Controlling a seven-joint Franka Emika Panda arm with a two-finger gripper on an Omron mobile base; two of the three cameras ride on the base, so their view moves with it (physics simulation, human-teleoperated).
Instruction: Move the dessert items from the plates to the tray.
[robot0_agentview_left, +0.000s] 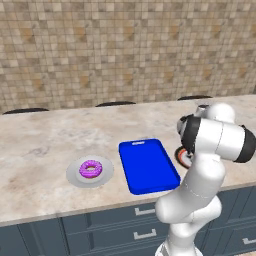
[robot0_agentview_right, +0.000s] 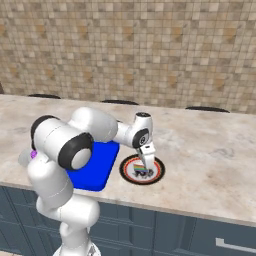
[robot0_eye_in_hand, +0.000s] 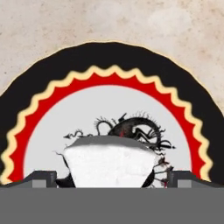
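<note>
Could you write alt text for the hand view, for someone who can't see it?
A white cake wedge sits between the open gripper's two dark fingertips, on a round plate with a black rim, a red-and-cream zigzag ring and a grey centre, resting on a beige stone counter.

doughnut (robot0_agentview_left: 90, 169): purple-pink icing, flat on grey plate (robot0_agentview_left: 75, 177), lower left | blue tray (robot0_agentview_left: 148, 165): glossy, lay centre frame | cake wedge (robot0_eye_in_hand: 111, 162): white-topped, sat on patterned plate (robot0_eye_in_hand: 109, 61), bottom centre of hand view
</note>
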